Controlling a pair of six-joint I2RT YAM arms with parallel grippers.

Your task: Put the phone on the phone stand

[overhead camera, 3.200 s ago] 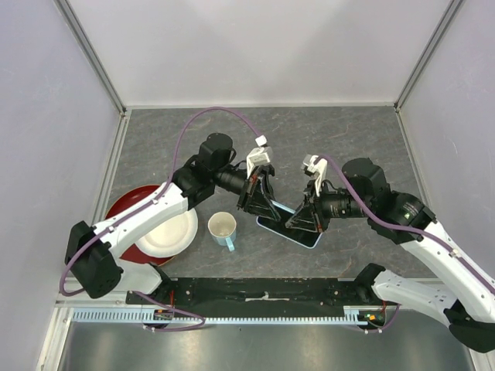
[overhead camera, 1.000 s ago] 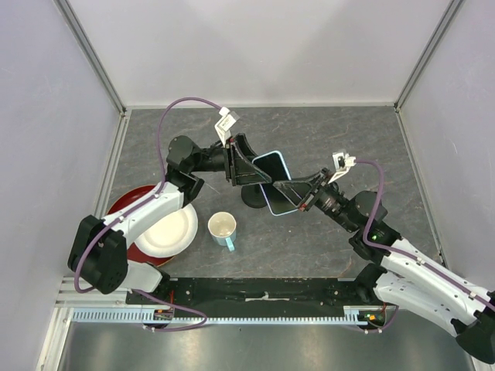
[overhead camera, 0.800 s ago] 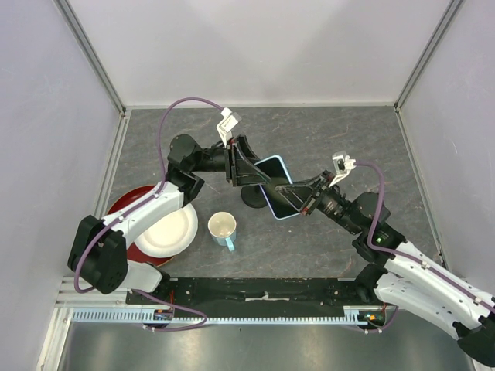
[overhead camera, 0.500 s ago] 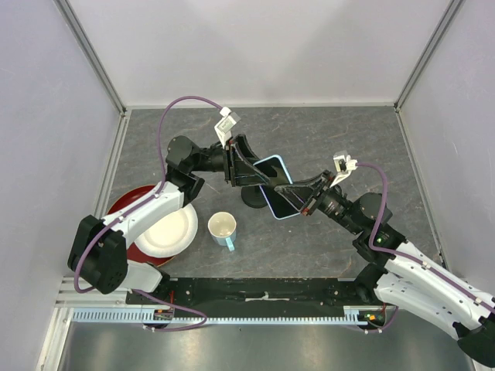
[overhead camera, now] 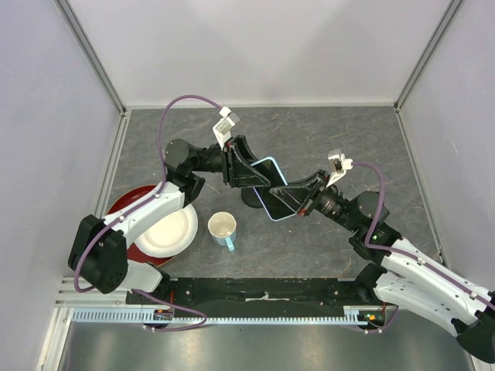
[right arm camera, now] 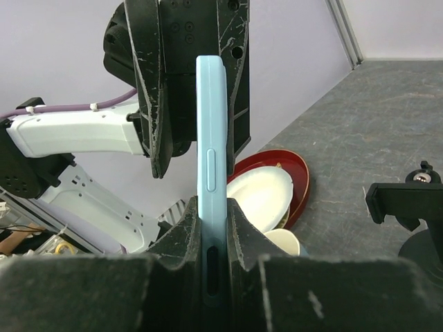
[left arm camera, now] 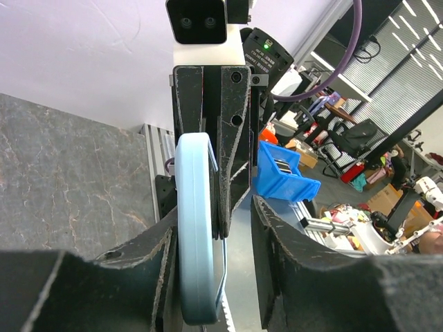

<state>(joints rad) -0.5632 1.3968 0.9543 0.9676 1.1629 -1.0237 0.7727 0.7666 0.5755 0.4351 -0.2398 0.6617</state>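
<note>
Right gripper (right arm camera: 211, 207): is squeezing tight on one end of the phone (right arm camera: 210, 124), both fingers pressing its flat faces.
Left gripper (left arm camera: 213, 232): is standing open around the phone's other end. One finger seems to be brushing a face while the other is leaving a clear gap, so it is not carrying anything.
Phone: is hanging in the air between the two grippers, its light blue edge turned toward both wrist cameras.
Phone stand (right arm camera: 407, 199): is standing upright on the table (overhead camera: 348, 139), near and below the phone, its small clamp holder empty.
Step in hand: by my reading, the right gripper is passing the phone to the left one; seating is not yet done.
Next move: is calling for closing the left gripper on the phone, then opening the right one to let go.
Surroundings: a cup (overhead camera: 223, 227) and a red plate (overhead camera: 124, 207) are sitting well left of the stand.
Writing: no brand or label is showing clearly enough to read.
</note>
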